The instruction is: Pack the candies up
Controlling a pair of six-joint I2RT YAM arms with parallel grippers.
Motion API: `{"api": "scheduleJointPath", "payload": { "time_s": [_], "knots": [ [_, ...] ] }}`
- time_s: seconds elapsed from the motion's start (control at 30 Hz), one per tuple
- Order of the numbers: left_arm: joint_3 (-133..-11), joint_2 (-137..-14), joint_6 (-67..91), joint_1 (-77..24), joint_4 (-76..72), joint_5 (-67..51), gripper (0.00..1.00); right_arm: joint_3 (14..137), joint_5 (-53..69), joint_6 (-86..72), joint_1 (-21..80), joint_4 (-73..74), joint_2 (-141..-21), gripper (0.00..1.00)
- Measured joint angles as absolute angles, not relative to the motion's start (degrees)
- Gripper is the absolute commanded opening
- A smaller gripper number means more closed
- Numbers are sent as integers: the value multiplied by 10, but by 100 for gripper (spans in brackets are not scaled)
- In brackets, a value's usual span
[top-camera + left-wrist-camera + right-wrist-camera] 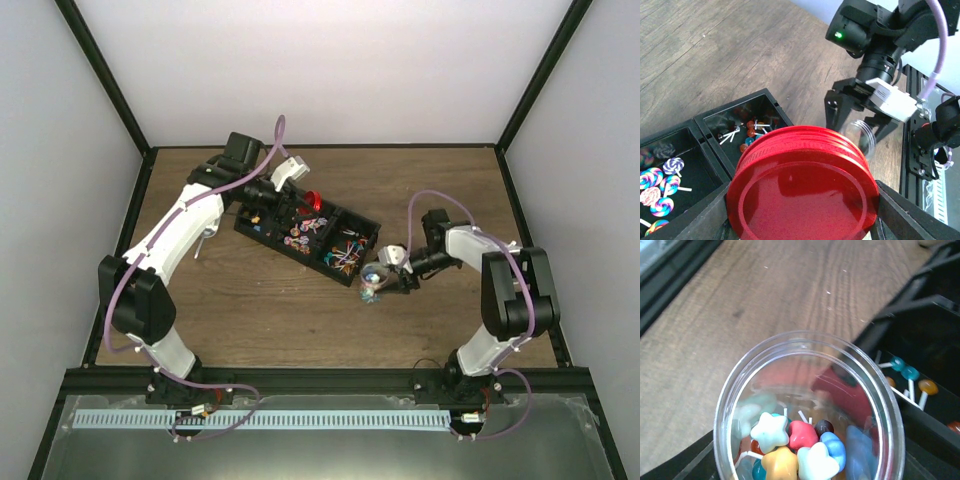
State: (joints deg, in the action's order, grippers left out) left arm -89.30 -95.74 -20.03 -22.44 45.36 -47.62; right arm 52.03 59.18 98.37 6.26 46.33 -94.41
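Observation:
My right gripper [807, 467] is shut on a clear plastic jar [735, 390], whose open mouth faces the wrist camera. Several small star- and heart-shaped candies [800, 445] in pale green, red, blue and yellow lie in its bottom. From above, the jar [375, 283] sits at the right gripper [388, 274], just off the near right corner of the black tray [262, 232]. More candies [345, 252] fill the tray's compartments. My left gripper [802, 212] is shut on a round red lid [802, 185] above the tray's far end, facing the jar [863, 137].
The black divided tray [765, 95] holds swirled lollipops [660, 180] in one compartment and small round lollipops [752, 132] in another. Its corner [920, 325] lies close to the jar's left side. Bare wooden table surrounds the tray, and black frame posts edge the table.

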Motion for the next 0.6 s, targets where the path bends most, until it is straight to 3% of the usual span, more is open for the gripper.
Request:
{"api": "scheduleJointPath", "payload": {
  "time_s": [0.33, 0.6],
  "knots": [
    [-893, -957, -209, -215, 465, -477, 63, 486, 619, 943, 192, 450, -889, 51],
    [-892, -945, -245, -203, 511, -459, 63, 486, 633, 780, 276, 307, -892, 53]
  ]
}}
